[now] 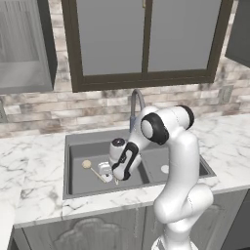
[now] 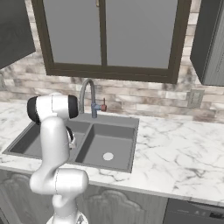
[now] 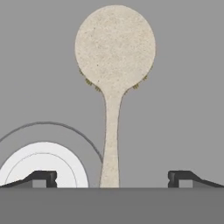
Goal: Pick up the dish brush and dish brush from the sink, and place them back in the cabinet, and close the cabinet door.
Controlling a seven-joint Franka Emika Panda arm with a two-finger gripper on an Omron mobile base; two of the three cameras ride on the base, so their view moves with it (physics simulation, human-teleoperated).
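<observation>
One dish brush, with a round cream head and a thin pale handle, lies flat on the floor of the left basin of the dark grey sink. From the left base view the brush lies left of my hand. My gripper hangs low over the handle's end, open, one fingertip on each side and nothing touching. Seen from the left base, the gripper is down inside the basin. The cabinet stands open at the upper left, its shelf showing. A grey panel there looks like its cabinet door.
A white drain disc sits beside the handle, under one fingertip. The curved steel tap rises behind my arm. The right basin holds another drain disc. Marble counter runs on both sides, and a dark-framed window is behind.
</observation>
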